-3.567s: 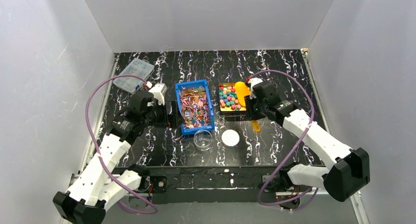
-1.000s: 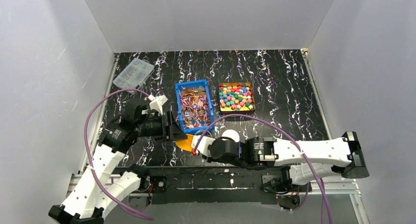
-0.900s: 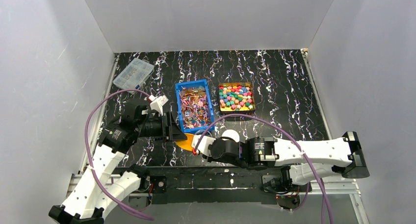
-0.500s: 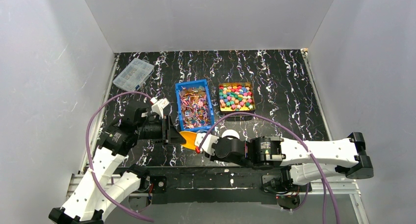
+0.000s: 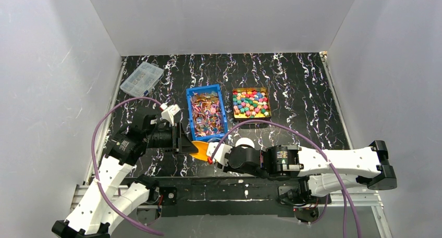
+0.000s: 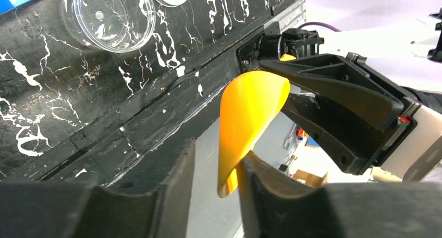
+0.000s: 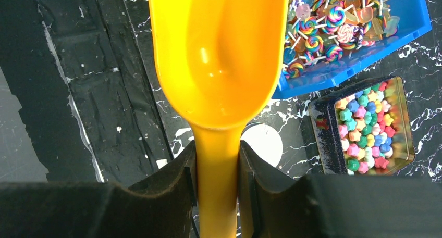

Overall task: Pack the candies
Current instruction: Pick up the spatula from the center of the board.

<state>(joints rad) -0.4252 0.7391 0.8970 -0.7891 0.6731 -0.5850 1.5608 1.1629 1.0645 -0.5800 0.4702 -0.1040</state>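
At lower centre, the right gripper [image 7: 218, 157] pinches the scoop [image 7: 219, 55] handle; its bowl sits between the left gripper [image 6: 216, 167] fingers [image 6: 268, 188], grip unclear.

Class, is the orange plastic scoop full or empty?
Empty: in the right wrist view the orange plastic scoop has a bare bowl, nothing inside.

Near-edge squeeze: the left gripper [image 5: 182, 140], right gripper [image 5: 211, 152] and the scoop [image 5: 200, 148] between them block the strip before the blue bin [image 5: 188, 110]; bare table [image 5: 307, 102] lies open right of the candy tin [image 5: 252, 118].
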